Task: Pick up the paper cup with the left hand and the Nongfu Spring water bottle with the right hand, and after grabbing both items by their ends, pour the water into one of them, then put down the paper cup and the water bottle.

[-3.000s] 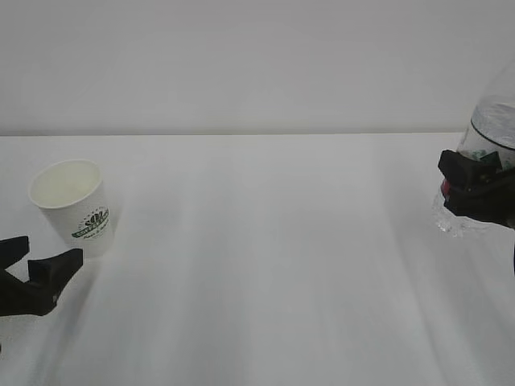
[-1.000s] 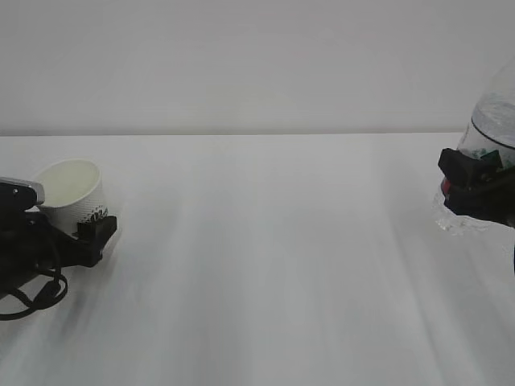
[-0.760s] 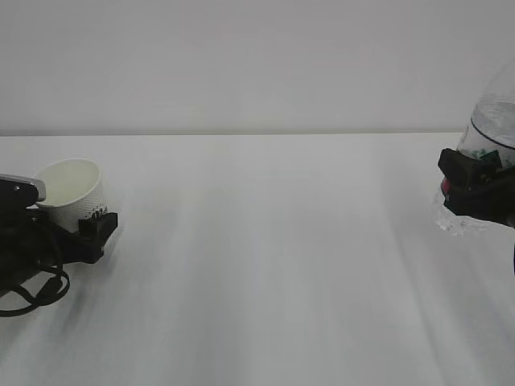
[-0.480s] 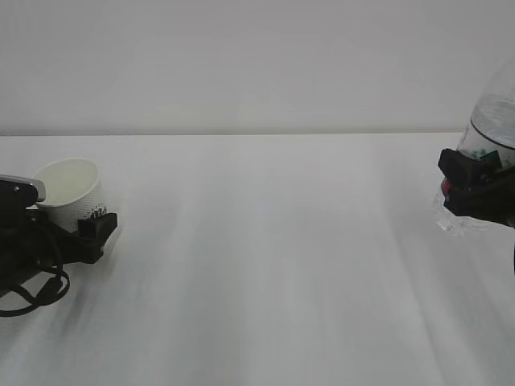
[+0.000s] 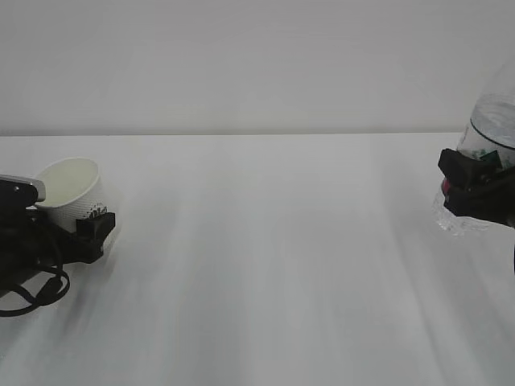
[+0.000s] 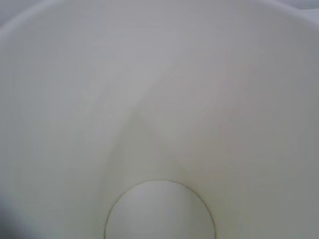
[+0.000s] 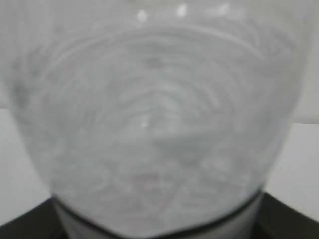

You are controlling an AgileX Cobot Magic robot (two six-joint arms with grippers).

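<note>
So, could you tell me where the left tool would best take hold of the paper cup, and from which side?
Probably low on the wall of the paper cup, near its base, coming in from the left, where the left tool already sits around it. The cup tapers downward and leans toward the arm, so a low grip should fit the narrower end and leave the open mouth clear for pouring.

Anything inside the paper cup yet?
Nothing visible: the paper cup shows bare cream walls and a round base in the left wrist view. From outside, the left hand covers its lower part.

White paper cup (image 5: 71,186) with dark logo, clear ribbed water bottle (image 5: 485,141), black end effectors.
</note>
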